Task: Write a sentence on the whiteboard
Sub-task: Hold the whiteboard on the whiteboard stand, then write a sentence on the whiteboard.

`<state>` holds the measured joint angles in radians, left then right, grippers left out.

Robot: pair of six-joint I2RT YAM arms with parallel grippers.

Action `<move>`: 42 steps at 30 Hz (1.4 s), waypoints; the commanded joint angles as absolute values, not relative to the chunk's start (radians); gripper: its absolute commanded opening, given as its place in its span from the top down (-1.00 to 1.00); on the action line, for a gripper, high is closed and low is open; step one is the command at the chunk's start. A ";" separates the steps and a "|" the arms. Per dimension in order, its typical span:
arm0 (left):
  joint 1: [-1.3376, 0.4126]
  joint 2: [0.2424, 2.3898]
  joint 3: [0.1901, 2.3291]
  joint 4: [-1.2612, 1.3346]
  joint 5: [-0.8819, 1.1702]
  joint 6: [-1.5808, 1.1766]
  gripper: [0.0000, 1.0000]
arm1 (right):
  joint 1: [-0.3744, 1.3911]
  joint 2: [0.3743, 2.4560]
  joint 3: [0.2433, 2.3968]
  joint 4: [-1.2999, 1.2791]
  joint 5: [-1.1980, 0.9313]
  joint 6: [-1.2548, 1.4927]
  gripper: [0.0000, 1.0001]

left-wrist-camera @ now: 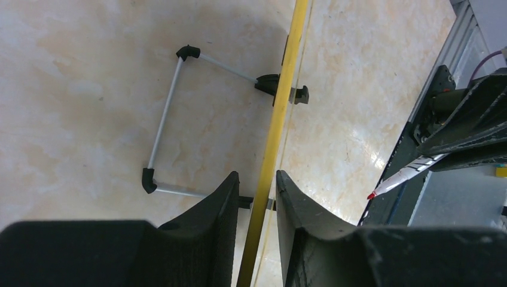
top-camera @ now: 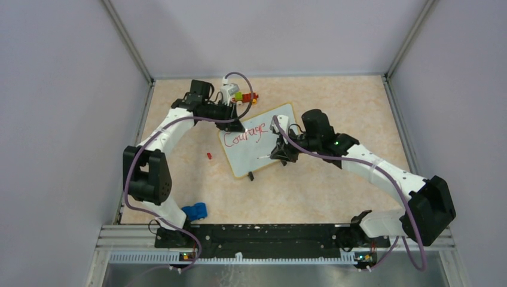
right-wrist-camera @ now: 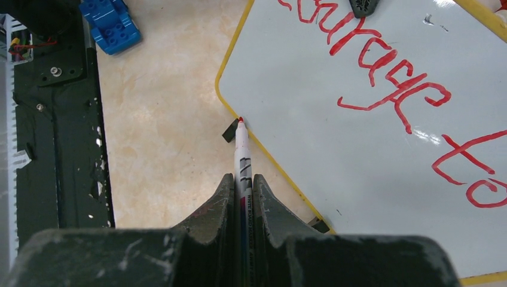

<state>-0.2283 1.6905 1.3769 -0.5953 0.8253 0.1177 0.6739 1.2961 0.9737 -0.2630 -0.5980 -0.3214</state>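
Whiteboard: small glossy white rectangular whiteboard [top-camera: 250, 158] with rounded corners and a thin yellowish rim. It sits skewed on the beige marbled worktop [top-camera: 335, 191], right between the two claws.
Sentence: red handwritten marker sentence [top-camera: 245, 134] across the whiteboard's far half. It reads "Courage", and the right wrist view shows "to" further along the same line.
Left claw: black left claw [top-camera: 235, 122] at the whiteboard's far left corner. Its own camera sees the rim edge-on with one finger on each side and slim gaps by the tips, so honestly I can't tell if it's pinching the board or just straddling it.
Right claw: black right claw [top-camera: 281, 149] over the whiteboard's near right part, squeezed tight on a white-barrelled marker with a red tip [right-wrist-camera: 242, 149].
Marker tip: lines up with the whiteboard's rim, just beside a small black foot [right-wrist-camera: 230, 130]. Can't tell if it's touching.
Stand: thin grey rod frame with black corner pieces [left-wrist-camera: 164, 119] on one side of the whiteboard, hooked to its rim by black clips.
Blue brick: chunky blue plastic toy brick [top-camera: 194, 210], well off the whiteboard's near left corner.
Red bit: tiny red piece [top-camera: 209, 155] just left of the whiteboard.
Colourful blocks: little red, yellow and green cluster [top-camera: 245, 97] just beyond the whiteboard's far edge.
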 commanded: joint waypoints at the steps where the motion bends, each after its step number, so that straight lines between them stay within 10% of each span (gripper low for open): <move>1: -0.240 1.633 1.331 -0.581 0.882 0.095 0.32 | 0.683 1.278 0.971 -0.257 -0.643 -0.347 1.00; 42: -0.287 1.757 1.369 -0.651 0.966 0.197 0.96 | 0.878 1.392 0.984 -0.049 -0.408 -0.281 1.00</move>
<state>-0.2607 1.7168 1.3693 -0.5922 0.9543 0.1669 0.8303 1.3907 0.9493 -0.1272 -0.5121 -0.3103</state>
